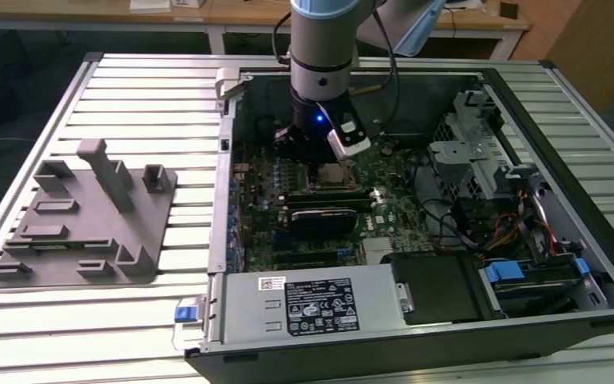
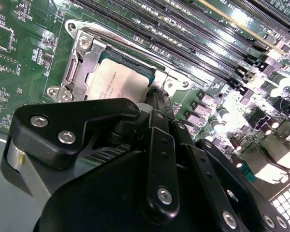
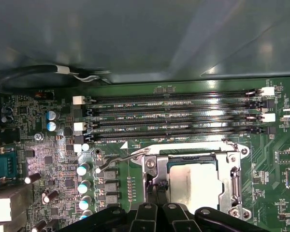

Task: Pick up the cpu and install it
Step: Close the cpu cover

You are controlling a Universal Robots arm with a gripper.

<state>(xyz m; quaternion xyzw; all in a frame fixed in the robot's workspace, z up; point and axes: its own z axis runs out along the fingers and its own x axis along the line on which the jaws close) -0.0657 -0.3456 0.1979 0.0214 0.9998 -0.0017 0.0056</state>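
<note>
The cpu (image 3: 195, 186) lies in the socket frame (image 3: 234, 179) on the motherboard (image 3: 48, 159). The hand (image 3: 157, 189) is at the frame's edge, pressed together with nothing visibly pinched. Judgement: the chip should lie flat and square, with any pressure kept light and vertical.

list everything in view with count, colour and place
cpu: one, silver, lying inside the socket frame
socket frame: one, bare metal, around the cpu
memory slots: four, black, beside the socket frame
motherboard: one, green, inside the case
case: one, black, open, on the table
power supply: one, silver, at the case's near wall
plastic holder: one, grey, on the table, exterior view's left
table: one, white slats, under everything
arm: one, silver-grey, reaching down into the case
gripper: one, black, at the cpu's edge
</note>
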